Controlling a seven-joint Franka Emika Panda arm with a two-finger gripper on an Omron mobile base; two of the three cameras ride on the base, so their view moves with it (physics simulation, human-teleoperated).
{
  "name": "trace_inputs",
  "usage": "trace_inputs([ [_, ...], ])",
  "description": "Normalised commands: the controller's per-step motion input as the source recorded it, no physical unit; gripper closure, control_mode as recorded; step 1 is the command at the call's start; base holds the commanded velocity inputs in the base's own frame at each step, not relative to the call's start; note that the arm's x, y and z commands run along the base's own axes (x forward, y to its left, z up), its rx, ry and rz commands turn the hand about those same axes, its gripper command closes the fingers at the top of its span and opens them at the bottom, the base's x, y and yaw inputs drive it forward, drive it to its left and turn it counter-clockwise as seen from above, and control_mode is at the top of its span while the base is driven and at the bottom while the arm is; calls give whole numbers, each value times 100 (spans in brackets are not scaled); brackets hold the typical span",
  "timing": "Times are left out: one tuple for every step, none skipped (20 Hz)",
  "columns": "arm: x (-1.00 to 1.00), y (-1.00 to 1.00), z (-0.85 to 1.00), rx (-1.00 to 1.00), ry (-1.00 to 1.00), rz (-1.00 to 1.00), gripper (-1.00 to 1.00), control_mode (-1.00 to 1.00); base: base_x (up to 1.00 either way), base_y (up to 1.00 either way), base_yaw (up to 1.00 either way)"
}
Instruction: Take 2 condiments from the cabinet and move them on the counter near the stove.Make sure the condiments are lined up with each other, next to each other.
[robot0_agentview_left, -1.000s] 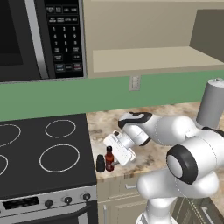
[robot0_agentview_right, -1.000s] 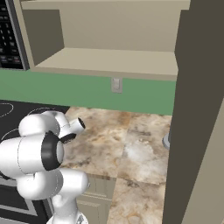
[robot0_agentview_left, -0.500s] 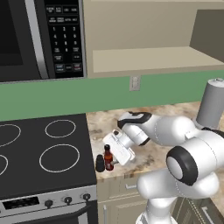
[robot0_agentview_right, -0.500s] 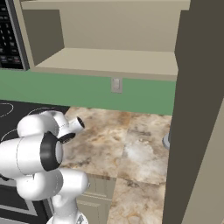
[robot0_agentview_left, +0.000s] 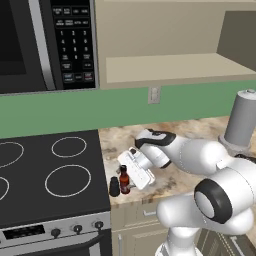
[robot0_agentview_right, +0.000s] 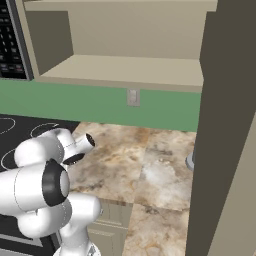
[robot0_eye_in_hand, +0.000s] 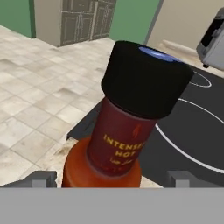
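Opened since before, jaws straddle upright sauce bottle (robot0_eye_in_hand: 124, 131).

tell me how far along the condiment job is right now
Looks nearly done: the black shaker and sauce bottle stand upright side by side on the counter at the stove's right edge, and the cabinet shelf is bare. The gripper is open around the bottle. Left: back the hand away.

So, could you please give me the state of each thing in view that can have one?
Sauce bottle: upright on the counter, cap on, between the open jaws.
Black shaker: upright, beside the bottle near the stove.
Gripper: open around the bottle.
Cabinet: open, shelf bare.
Grey cylinder: upright.
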Motion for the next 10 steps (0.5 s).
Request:
trace_inputs([
  [-8,0,0,0,-1,0,-100,-100,0,0,0],
  [-6,0,0,0,0,0,-100,-100,0,0,0],
  [-4,0,0,0,0,-1,-100,-100,0,0,0],
  [-4,0,0,0,0,-1,-100,-100,0,0,0],
  [-6,0,0,0,0,-1,-100,-100,0,0,0],
  [-9,-2,0,0,-1,-1,-100,-100,0,0,0],
  [-12,-4,0,0,0,-1,-100,-100,0,0,0],
  [-14,-5,0,0,-1,-1,-100,-100,0,0,0],
  [-15,-6,0,0,0,-1,-100,-100,0,0,0],
  [-16,-10,0,0,0,-2,-100,-100,0,0,0],
])
